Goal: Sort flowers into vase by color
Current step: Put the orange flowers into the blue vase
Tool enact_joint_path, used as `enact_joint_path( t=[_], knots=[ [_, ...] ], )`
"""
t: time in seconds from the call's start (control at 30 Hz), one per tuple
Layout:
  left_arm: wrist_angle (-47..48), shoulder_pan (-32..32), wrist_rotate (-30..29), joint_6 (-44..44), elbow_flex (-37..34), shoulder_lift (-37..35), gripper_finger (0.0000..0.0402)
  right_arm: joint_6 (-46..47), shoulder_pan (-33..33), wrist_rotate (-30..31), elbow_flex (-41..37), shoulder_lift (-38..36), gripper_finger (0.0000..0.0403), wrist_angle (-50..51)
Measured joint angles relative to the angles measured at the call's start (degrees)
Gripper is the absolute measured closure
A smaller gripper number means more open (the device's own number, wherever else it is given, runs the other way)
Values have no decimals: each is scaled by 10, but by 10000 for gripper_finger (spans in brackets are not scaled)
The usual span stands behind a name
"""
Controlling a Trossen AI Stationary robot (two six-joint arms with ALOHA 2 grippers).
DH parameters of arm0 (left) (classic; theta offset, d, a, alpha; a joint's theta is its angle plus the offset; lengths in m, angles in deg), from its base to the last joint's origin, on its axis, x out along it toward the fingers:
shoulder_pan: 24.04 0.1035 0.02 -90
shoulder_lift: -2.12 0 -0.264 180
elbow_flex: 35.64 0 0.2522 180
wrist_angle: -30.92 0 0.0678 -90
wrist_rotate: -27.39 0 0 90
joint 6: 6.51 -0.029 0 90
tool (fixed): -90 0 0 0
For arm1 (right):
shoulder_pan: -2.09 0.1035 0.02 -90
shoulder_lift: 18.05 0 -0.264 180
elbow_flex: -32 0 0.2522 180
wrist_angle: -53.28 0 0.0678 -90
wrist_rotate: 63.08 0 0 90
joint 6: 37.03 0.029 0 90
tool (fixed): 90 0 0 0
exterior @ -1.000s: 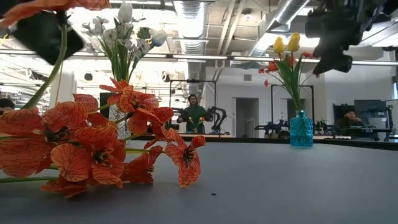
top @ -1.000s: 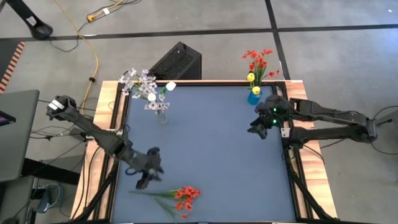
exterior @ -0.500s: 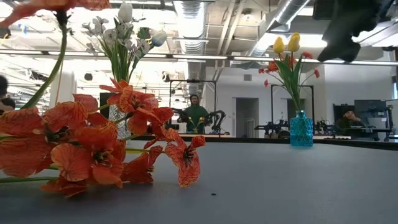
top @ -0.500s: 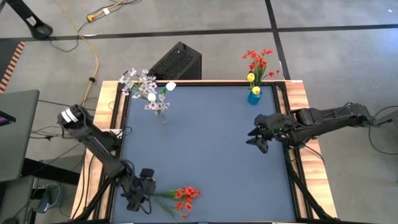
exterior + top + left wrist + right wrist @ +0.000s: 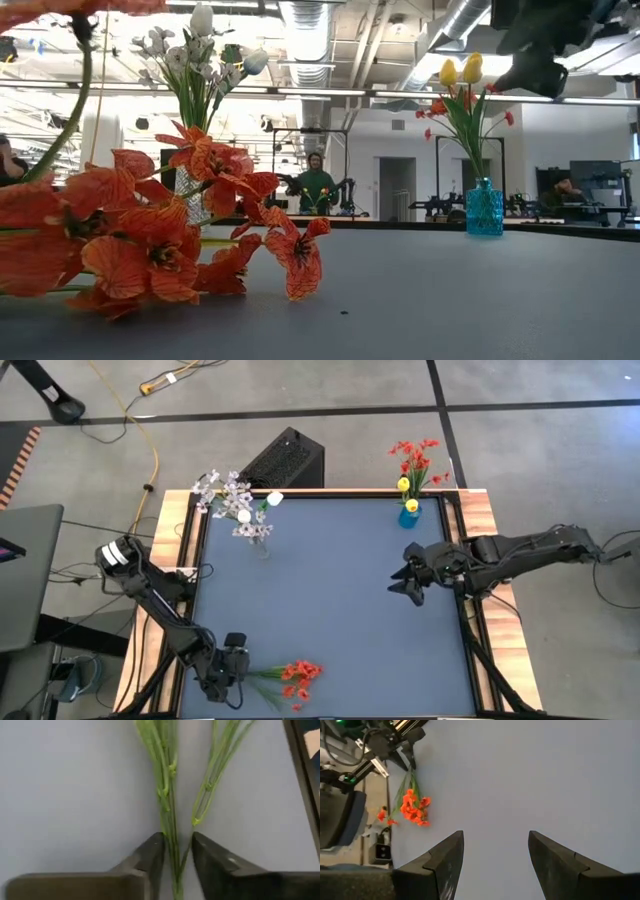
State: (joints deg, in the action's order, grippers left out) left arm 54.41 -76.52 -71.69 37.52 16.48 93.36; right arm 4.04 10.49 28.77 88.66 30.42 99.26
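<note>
A bunch of red flowers [image 5: 300,678] lies flat on the blue table near its near edge, with the green stems pointing toward the table's left. The blooms fill the left of the low view [image 5: 170,240]. My left gripper [image 5: 230,672] is down at the stem end and closing on the stems [image 5: 172,820]. My right gripper [image 5: 400,582] hovers open above the table's right half, holding nothing [image 5: 495,837]. A clear vase [image 5: 260,547] with white and lilac flowers stands at the far left. A blue vase [image 5: 408,516] with yellow and red flowers stands at the far right. My left gripper has the red flowers' bundled green stems [image 5: 171,851] between its two fingers, near the stems' free end. The fingers slant steeply down from the table's left and point along the stems. The flowers lie on the table.
The table's raised wooden rim [image 5: 190,575] runs close beside my left arm. A black box [image 5: 285,457] stands behind the far edge. The middle of the blue table [image 5: 330,590] is bare. People sit in the room beyond the table in the low view.
My left gripper has dropped and moved toward the near left corner, coming down onto the stem end of the red flowers. The blooms have shifted slightly in the low view. My right gripper has swung a little toward the table's middle and near side.
</note>
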Motion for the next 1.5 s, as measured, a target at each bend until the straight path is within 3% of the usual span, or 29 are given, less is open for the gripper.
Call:
enact_joint_path(
  t=[0.1, 0.17, 0.3, 0.47, 0.57, 0.73, 0.87, 1.07, 1.3, 1.5],
  knots=[
    [8, 2, 14, 12, -1, -6, 368, 17, 17, -29, 0, 7, 154, -27],
    [15, 5, 10, 31, -2, -21, 390, 29, 36, -37, 0, 7, 155, -38],
    [52, 24, -32, 29, -4, -88, 397, 46, 83, -36, 0, 7, 160, -64],
    [86, 80, -120, -44, -3, -204, 400, 46, 139, -23, 0, 11, 170, -83],
    [46, 133, -157, -110, -3, -272, 400, 30, 160, 5, 0, 26, 174, -95],
    [-96, 225, -152, -222, -3, -329, 401, -31, 170, 20, 0, 81, 175, -162],
    [-233, 275, -129, -294, -2, -328, 401, -93, 160, 60, 0, 139, 175, -256],
    [-390, 324, -95, -349, 1, -282, 401, -177, 113, 83, 0, 229, 175, -493],
    [-403, 350, -80, -384, 51, -185, 401, -206, 44, 89, 0, 306, 175, -753],
    [-417, 359, -72, -385, 73, -151, 401, -250, 44, 59, 0, 336, 175, -807]
  ],
)
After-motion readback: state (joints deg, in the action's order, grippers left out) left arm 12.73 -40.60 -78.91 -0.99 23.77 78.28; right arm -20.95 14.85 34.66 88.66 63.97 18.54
